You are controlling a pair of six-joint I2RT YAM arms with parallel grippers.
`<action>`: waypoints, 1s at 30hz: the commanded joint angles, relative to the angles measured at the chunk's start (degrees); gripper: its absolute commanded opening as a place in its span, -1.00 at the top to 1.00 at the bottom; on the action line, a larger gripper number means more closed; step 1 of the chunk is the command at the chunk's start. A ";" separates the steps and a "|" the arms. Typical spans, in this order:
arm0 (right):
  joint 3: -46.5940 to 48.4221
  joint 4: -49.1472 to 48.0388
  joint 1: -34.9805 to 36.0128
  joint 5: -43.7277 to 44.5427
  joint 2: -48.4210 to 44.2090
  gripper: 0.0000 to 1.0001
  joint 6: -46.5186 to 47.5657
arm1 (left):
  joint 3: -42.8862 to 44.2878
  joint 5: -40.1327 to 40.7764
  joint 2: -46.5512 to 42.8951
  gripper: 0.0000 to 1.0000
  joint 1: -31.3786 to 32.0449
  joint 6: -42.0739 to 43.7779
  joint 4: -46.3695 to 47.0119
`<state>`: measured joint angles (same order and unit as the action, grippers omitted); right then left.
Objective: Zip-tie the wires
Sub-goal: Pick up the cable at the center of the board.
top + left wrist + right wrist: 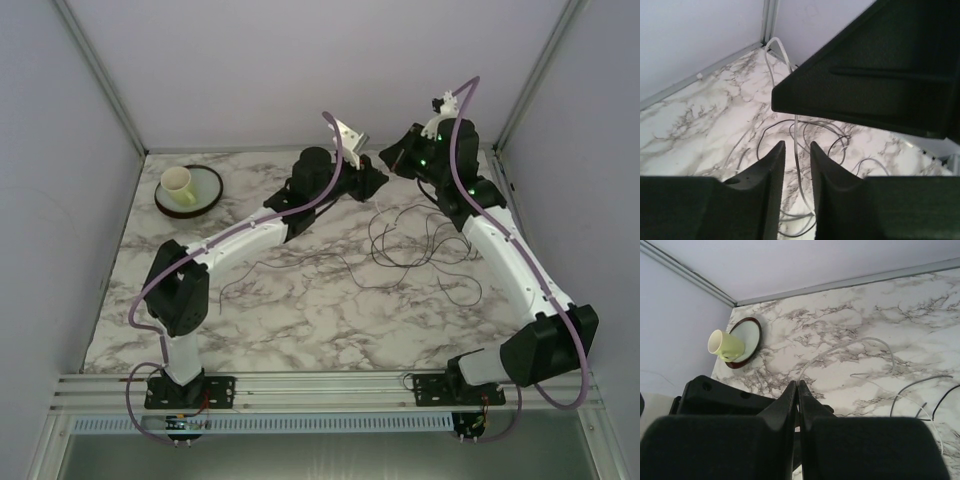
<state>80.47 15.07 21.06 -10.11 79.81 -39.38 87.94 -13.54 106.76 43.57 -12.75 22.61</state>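
Observation:
The wires (pixel 415 240) lie in loose dark loops on the marble table under both grippers, and show in the wrist views too (pixel 836 134) (pixel 940 395). My right gripper (pixel 392 158) (pixel 798 384) hangs above them, shut on one end of a thin pale zip tie (pixel 850 343) that curves away from its tips. That zip tie (pixel 797 159) runs down between the fingers of my left gripper (pixel 378 182) (pixel 797 143). Those jaws stand a narrow gap apart on either side of the strand, not pressing it. The right gripper's dark body (pixel 875 75) sits close above the left fingertips.
A pale green cup (pixel 178 183) (pixel 725 345) stands upright on a round plate (pixel 207 196) (pixel 753 332) at the back left. Grey walls with metal frame rails close the table at the back and sides. A single dark strand (pixel 290 262) trails beside the left arm.

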 commanded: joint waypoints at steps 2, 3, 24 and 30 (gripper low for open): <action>0.19 -3.32 0.41 1.13 -2.36 1.00 -0.33 | 1.97 -0.45 -0.98 0.85 0.31 2.08 -1.49; 0.28 -3.43 0.28 1.03 -2.45 1.00 0.26 | 1.97 0.08 -1.37 0.99 0.33 2.26 -2.37; -25.34 -4.13 -14.80 -10.06 -11.22 -0.80 20.59 | 13.17 7.64 -11.14 1.00 -1.12 6.25 -35.87; -26.05 -4.24 -12.20 -13.58 -1.17 -0.81 21.19 | 12.84 6.82 -12.31 1.00 -1.12 6.26 -35.89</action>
<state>54.02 11.20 7.14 -19.57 74.52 -19.70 99.57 -6.42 96.49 42.68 -7.07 -11.11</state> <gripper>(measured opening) 0.901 0.006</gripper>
